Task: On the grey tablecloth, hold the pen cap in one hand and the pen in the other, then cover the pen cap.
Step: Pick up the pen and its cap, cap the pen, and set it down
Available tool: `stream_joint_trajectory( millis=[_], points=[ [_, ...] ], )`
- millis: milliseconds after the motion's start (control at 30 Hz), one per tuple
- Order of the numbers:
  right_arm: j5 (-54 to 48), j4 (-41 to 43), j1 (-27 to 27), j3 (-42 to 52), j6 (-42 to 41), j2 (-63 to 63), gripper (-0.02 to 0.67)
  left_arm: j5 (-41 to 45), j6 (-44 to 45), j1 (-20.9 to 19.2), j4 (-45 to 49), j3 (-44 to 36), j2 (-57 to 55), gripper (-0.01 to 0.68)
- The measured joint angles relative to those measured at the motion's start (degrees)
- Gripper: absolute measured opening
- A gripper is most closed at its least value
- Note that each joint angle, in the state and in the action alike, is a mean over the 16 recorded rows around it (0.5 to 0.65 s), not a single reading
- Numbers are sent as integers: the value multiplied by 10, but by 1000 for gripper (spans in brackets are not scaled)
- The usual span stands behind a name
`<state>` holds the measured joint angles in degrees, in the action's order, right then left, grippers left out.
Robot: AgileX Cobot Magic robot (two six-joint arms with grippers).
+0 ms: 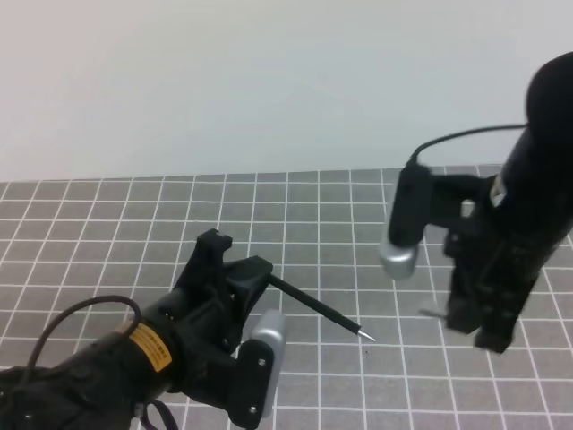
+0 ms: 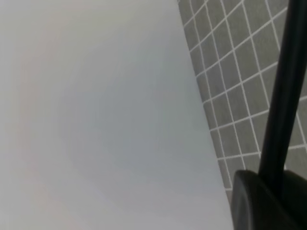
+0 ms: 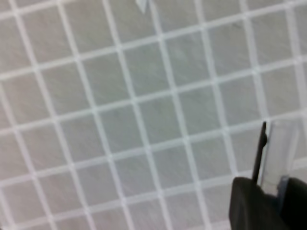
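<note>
The black pen (image 1: pixel 318 309) is lifted above the grey tablecloth (image 1: pixel 322 215), slanting down to the right with its silvery tip (image 1: pixel 368 336) free. My left gripper (image 1: pixel 258 278) is shut on its rear end. In the left wrist view the pen (image 2: pixel 284 91) rises from between the dark fingers (image 2: pixel 261 203). At the right, my right gripper (image 1: pixel 467 324) points down, shut on the pen cap (image 1: pixel 433 313), which sticks out leftward toward the pen tip, a short gap away. In the right wrist view the clear pen cap (image 3: pixel 279 151), with a dark clip along its side, stands out of the fingers (image 3: pixel 254 206).
The gridded cloth ends at a far edge (image 1: pixel 269 176) with a plain pale wall behind. A silver wrist camera (image 1: pixel 398 255) with a black cable hangs left of the right arm. Another silver camera (image 1: pixel 264 336) sits on the left arm.
</note>
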<state>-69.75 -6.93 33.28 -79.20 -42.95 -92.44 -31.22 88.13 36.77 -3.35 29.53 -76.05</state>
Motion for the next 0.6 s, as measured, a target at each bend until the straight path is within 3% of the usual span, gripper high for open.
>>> stream_joint_trajectory(
  millis=[600],
  points=[
    [1, -82, 0, 5, -14, -15, 93, -6, 2, 0, -3, 0, -7, 1]
  ],
)
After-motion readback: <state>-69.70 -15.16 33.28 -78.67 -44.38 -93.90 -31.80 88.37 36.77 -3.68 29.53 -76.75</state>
